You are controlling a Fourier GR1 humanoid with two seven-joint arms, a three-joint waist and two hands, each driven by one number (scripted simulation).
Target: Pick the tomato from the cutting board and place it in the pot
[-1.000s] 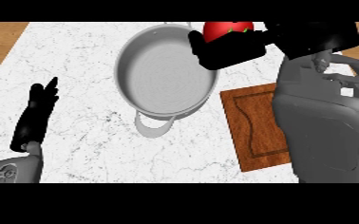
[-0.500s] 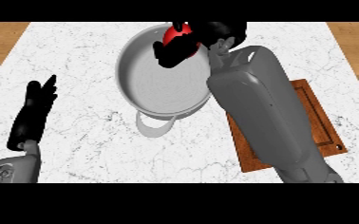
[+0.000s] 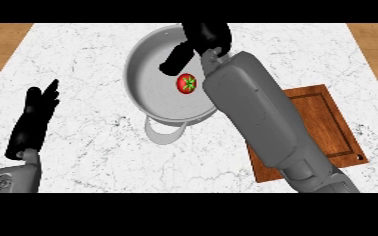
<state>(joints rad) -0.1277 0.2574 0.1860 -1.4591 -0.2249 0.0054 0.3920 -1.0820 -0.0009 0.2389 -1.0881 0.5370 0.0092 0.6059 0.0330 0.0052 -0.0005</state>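
At the far left the left hand (image 3: 31, 122) rests over the counter (image 3: 88, 70), fingers straight and pointing up the view, holding nothing. To its right, well apart from it, sits the pot (image 3: 148, 100), a grey round vessel with a loop handle on its near rim, toward the robot. The tomato (image 3: 187, 83) lies on the pot's floor (its green stem side faces up), just below the right hand (image 3: 201, 41) and not touching it. That hand hangs over the far half of the pot, its fingers held together and pointing down and to the left, gripping nothing; the fingertips end together to the upper left of the fruit. The grey right forearm runs from the hand down toward the lower right, crossing the pot's right rim. Under and to the right of that forearm lies the board (image 3: 332, 125), brown wood, partly hidden by the arm, near the pot's right side.
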